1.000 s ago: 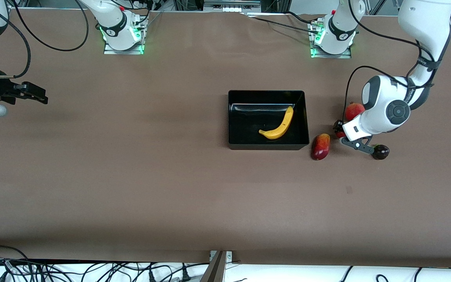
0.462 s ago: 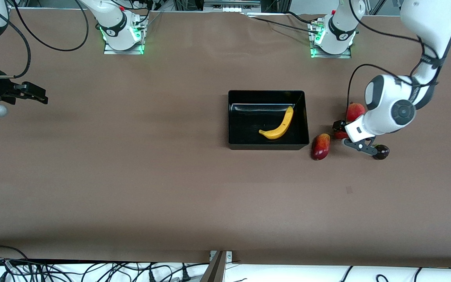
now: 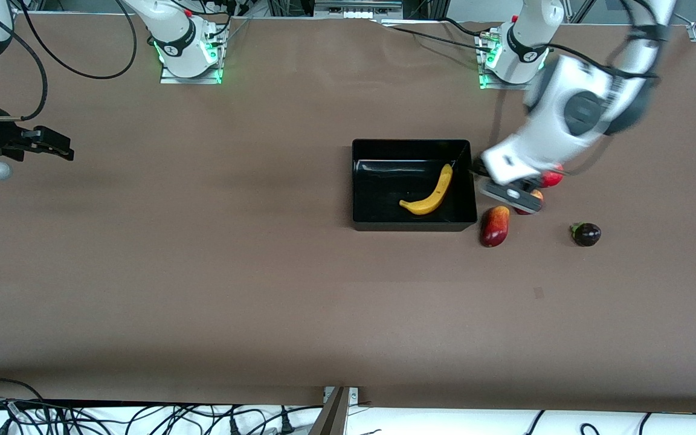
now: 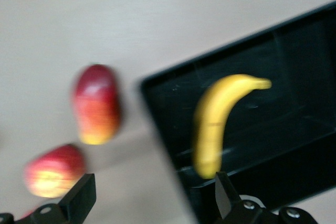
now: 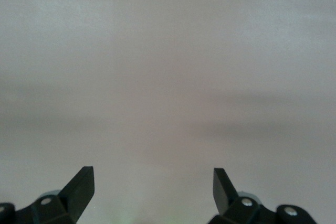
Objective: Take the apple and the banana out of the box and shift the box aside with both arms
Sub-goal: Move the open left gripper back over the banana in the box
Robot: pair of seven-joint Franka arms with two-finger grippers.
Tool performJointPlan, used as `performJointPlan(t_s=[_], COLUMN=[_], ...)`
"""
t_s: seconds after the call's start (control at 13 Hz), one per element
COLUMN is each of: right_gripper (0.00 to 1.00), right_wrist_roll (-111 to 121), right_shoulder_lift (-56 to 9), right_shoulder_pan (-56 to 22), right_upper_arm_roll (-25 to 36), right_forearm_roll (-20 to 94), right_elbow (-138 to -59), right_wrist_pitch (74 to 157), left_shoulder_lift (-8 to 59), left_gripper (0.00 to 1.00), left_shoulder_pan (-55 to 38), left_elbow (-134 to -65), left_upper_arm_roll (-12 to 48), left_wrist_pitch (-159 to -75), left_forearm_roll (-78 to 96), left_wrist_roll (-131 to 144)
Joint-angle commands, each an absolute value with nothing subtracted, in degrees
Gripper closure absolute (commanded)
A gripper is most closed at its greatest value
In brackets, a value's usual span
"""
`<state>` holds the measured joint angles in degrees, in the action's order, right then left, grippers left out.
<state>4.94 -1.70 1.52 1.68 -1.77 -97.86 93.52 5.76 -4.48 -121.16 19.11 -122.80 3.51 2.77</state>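
Left hand (image 3: pixel 508 192), fingers spread and empty, hangs by the box (image 3: pixel 360 181) wall.
Centre over the banana (image 3: pixel 429 194), straddle its mid-curve; right hand (image 3: pixel 52 145) waits, fingers apart.

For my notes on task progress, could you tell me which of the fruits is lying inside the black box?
Only the banana, curved and yellow, lies in the box. The mango, the apple and the dark plum-like fruit all lie on the table.

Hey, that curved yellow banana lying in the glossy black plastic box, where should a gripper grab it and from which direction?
Probably at the thick middle of the curved yellow banana, coming straight down from above. It lies flat on the floor of the glossy black plastic box, whose upright walls block any sideways approach. Close the fingers across its narrow width, not along its length. The open left gripper is over the box's edge.
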Motion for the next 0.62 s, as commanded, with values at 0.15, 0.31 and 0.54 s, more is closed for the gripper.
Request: performJointPlan(t_s=[0.15, 0.31, 0.54], right_gripper=[0.0, 0.0, 0.0], right_wrist_roll=[5.7, 5.7, 5.8], right_shoulder_lift=[-1.7, -1.6, -2.1], right_shoulder_pan=[1.7, 1.7, 2.1], right_upper_arm_roll=[1.7, 1.6, 1.8], right_forearm_roll=[-2.2, -2.2, -2.6], right_elbow=[-97.2, -97.2, -97.2], right_wrist_pitch=[92.7, 92.7, 93.4], left_shoulder_lift=[11.4, 14.7, 18.9], left_gripper=[0.0, 0.0, 0.0], left_shoulder_pan=[-9.0, -9.2, -9.3], left_elbow=[-122.7, -123.1, -123.9], left_upper_arm_roll=[23.1, 23.1, 22.8], left_wrist_pitch=[-132.5, -136.0, -138.8], left_forearm_roll=[2.6, -3.8, -5.4], left_wrist_roll=[9.6, 7.7, 7.6])
